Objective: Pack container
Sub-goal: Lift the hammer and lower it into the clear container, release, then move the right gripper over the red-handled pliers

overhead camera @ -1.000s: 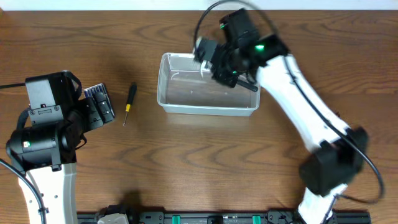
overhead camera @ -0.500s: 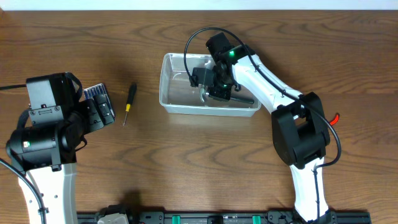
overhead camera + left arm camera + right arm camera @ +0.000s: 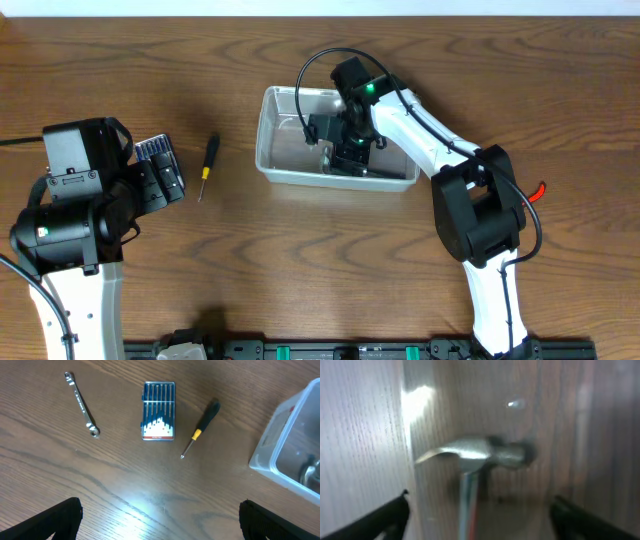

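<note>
The container (image 3: 285, 172) is a clear plastic bin at the table's middle back; its corner also shows in the left wrist view (image 3: 280, 445). My right gripper (image 3: 341, 150) reaches down inside it. In the right wrist view the right gripper (image 3: 480, 505) is open, and a hammer (image 3: 472, 455) lies between and ahead of the fingers without touching either. Its steel head points away from the camera. My left gripper (image 3: 160, 512) hangs open over bare wood at the left, holding nothing.
A black-and-yellow screwdriver (image 3: 207, 167) lies left of the bin, also seen from the left wrist (image 3: 202, 422). A blue case of bits (image 3: 159, 410) and a steel wrench (image 3: 82, 405) lie further left. Something red (image 3: 540, 188) sits by the right arm.
The right arm came down into the bin with the hammer, then its jaws opened and let the hammer go. The left arm has not moved.
</note>
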`<act>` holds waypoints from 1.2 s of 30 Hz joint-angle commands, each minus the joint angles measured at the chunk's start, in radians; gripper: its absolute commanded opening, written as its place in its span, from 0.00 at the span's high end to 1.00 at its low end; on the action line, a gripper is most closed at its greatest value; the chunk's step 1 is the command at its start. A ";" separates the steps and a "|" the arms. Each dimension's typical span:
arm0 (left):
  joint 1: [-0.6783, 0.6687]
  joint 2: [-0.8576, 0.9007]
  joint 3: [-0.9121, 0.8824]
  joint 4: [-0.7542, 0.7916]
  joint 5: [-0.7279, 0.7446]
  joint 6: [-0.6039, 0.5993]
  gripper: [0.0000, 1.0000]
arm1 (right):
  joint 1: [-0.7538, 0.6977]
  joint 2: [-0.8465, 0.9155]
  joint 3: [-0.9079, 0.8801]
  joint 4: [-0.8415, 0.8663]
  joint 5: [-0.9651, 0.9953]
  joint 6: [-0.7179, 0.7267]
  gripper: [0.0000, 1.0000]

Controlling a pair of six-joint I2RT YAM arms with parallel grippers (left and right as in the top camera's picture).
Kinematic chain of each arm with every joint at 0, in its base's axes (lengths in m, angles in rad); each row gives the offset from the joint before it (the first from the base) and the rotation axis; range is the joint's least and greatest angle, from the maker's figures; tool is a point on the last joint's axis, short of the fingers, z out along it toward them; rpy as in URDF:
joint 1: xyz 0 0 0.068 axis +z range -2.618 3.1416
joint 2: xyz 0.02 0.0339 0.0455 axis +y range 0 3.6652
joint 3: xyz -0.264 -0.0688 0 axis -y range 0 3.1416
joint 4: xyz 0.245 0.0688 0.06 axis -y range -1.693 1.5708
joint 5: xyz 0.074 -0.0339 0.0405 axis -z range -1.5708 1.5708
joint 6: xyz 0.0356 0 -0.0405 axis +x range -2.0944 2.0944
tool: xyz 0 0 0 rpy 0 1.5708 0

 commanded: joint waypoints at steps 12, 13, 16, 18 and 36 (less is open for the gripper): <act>0.005 0.003 0.022 -0.006 -0.011 0.014 0.02 | -0.041 -0.259 0.417 -0.177 0.112 0.443 0.01; 0.005 0.003 0.022 -0.006 -0.011 0.013 0.02 | -0.058 -0.289 0.438 -0.179 0.216 0.553 0.01; 0.005 0.003 0.022 -0.006 -0.011 0.013 0.01 | -0.147 -0.379 0.451 -0.263 0.601 1.007 0.01; 0.005 0.003 0.022 -0.006 -0.011 0.013 0.02 | -0.220 -0.412 0.451 -0.392 0.706 1.241 0.01; 0.005 0.003 0.022 -0.002 -0.011 0.013 0.02 | -0.572 -0.416 -0.198 -0.271 0.540 1.162 0.01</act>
